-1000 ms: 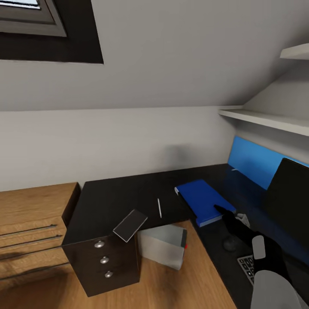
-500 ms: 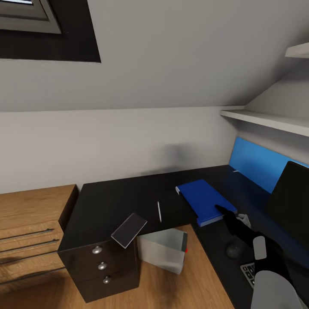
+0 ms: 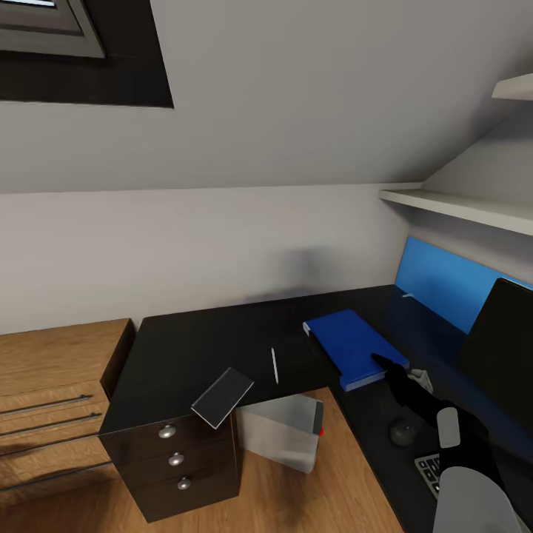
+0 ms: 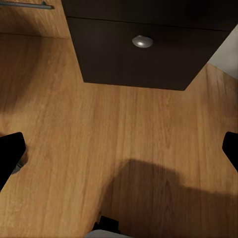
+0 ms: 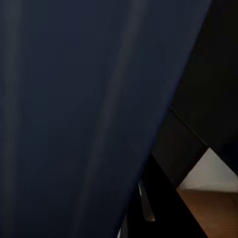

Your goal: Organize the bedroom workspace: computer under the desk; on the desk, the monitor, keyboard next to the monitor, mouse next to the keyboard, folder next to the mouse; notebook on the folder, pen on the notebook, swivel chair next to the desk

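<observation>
Desk (image 3: 185, 344) now carries folder (image 3: 348, 344); right gripper (image 3: 383, 364) at its near corner, grip state unclear. Left gripper (image 4: 119, 153) spread wide. Next: notebook (image 3: 222, 397), overhanging the desk edge, onto folder.

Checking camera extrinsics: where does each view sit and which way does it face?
Head: high, facing down at the desk corner; right gripper reaches to the folder.
Left wrist: low, facing floor and a drawer knob; black fingertips at the edges.
Right wrist: pressed close to the folder.
Shared: head and right wrist both show the folder.
</observation>
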You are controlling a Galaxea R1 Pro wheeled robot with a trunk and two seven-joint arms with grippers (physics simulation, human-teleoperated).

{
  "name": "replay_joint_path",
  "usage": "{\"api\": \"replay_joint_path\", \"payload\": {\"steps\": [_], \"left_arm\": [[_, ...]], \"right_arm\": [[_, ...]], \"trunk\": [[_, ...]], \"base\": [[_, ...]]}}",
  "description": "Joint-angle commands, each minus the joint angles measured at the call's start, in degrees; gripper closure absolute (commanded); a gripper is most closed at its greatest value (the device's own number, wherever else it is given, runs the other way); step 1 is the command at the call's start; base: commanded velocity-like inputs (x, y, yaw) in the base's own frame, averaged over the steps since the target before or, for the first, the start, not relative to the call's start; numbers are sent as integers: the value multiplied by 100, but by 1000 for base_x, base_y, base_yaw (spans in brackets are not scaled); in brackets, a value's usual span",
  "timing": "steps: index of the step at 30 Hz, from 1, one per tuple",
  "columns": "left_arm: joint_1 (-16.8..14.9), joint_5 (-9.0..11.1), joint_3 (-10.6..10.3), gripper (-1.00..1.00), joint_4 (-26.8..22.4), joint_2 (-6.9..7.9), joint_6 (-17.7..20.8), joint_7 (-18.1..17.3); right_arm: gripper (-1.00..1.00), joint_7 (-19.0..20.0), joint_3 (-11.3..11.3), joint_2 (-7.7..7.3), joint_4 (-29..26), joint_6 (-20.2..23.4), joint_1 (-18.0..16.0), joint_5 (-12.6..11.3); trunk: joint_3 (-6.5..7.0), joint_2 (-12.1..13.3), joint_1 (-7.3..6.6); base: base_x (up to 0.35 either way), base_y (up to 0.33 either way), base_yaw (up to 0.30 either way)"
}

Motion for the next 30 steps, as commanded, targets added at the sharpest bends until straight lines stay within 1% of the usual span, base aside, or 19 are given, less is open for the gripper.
{"api": "replay_joint_path", "payload": {"steps": [1, 8, 17, 24, 30], "left_arm": [[2, 49, 1, -100, -7, -2, -3, -13], [2, 44, -4, -100, 118, 2, -7, -25], [2, 35, -9, -100, 180, 8, -15, -31], [2, 35, -10, -100, 185, 7, -13, -31], [2, 34, -10, -100, 168, 1, -56, -31]], "right_arm": [[100, 13, -28, 5, -4, 40, -8, -9], [100, 14, -31, 4, -4, 33, -4, 0], [100, -6, -33, 5, 30, 1, 0, 5], [100, -11, -39, 4, 38, -1, 6, 5], [100, -5, -43, -62, 39, -1, 9, 5]], "trunk": [[-7, -6, 1], [-7, -6, 1], [-7, -6, 1], [-7, -6, 1], [-7, -6, 1]], "base": [[0, 0, 0], [20, 0, 0], [199, 0, 0], [32, 0, 0], [1, 0, 0]]}}
